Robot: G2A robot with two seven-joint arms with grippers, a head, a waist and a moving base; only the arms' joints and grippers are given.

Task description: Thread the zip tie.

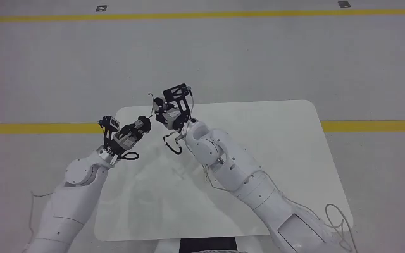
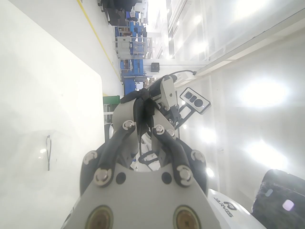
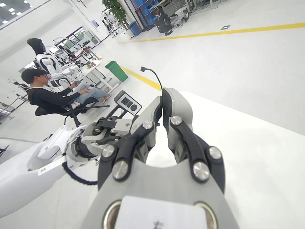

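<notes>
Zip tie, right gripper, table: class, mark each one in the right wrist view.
zip tie (image 3: 157,78), right wrist view, on its curved strap above the fingers
right gripper (image 3: 163,98), right wrist view, midway between the tips of its fingers
table (image 3: 238,132), right wrist view, on its bare white top

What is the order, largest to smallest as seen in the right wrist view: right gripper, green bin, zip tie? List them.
1. right gripper, nearest the camera.
2. green bin, far off.
3. zip tie, about as long as the bin but much thinner.
</notes>
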